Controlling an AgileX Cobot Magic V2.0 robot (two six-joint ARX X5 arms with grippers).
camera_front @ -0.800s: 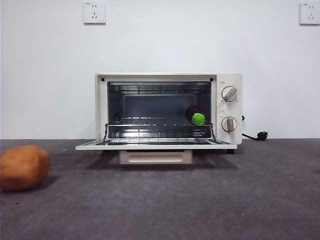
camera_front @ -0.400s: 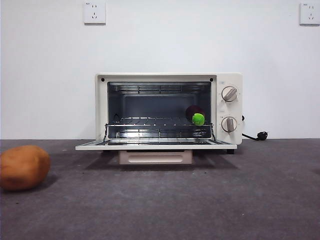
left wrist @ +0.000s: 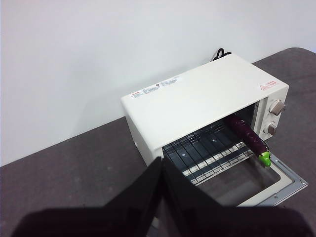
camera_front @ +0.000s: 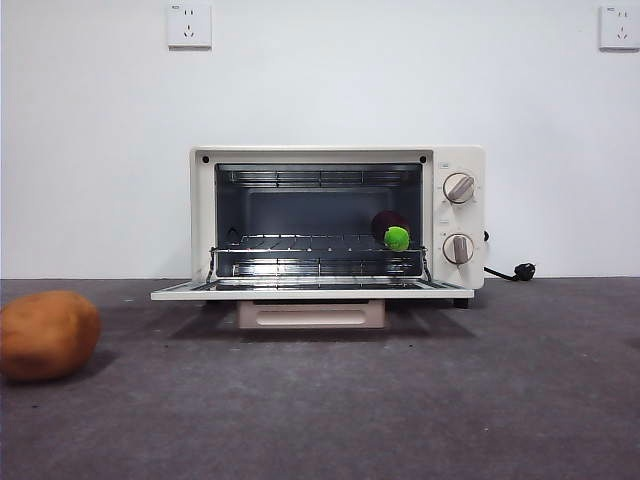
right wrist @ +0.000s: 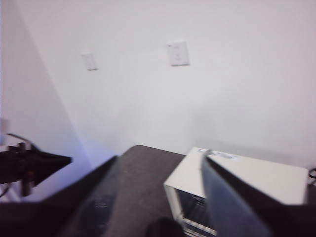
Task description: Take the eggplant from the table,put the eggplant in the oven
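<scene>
Glossy purple eggplant [camera_front: 389,226] on oven [camera_front: 337,218] wire rack — left fingers closed, right fingers apart.

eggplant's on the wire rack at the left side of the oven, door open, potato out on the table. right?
Not quite. The eggplant lies on the wire rack at the right side of the oven, next to the knobs; the front view shows it. The door is open and the potato sits on the table.

Purple eggplant [camera_front: 390,229] lying on rack inside open cream oven [camera_front: 455,215], green cap outward, grey table [camera_front: 400,400]
</scene>
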